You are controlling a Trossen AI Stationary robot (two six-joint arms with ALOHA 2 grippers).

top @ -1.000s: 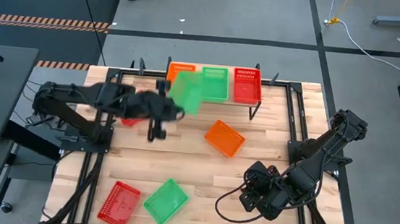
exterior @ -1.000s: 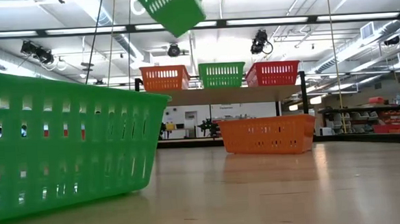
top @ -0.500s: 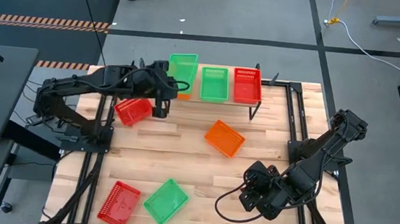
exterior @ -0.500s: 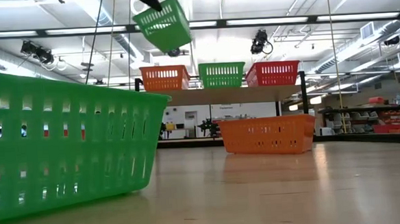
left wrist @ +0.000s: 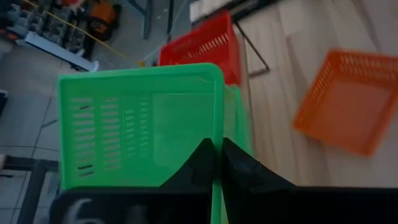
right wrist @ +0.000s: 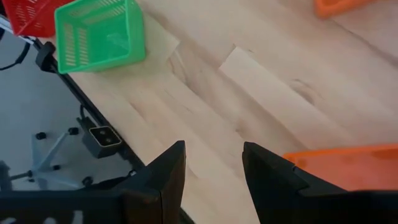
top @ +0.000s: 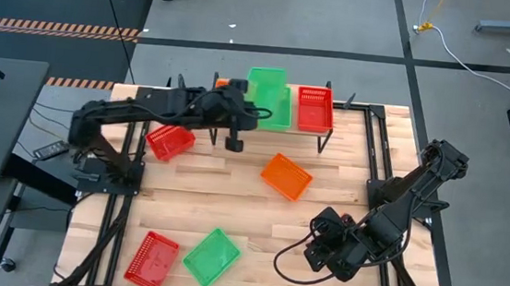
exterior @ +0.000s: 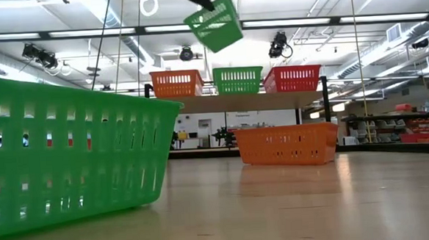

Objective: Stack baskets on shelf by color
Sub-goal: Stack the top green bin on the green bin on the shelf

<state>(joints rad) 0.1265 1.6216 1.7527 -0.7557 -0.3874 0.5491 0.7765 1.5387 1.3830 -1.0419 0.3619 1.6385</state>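
I have the left gripper (left wrist: 215, 163) pinched shut on a green basket (top: 265, 86) above the shelf's (exterior: 250, 101) green one, apparently no stack begun, five baskets loose on the table (top: 231, 206); the right gripper (right wrist: 212, 167) waits, fingers apart, empty.

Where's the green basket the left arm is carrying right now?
The carried green basket hangs tilted in the left gripper, above the green basket on the shelf, between the orange and red shelf baskets.
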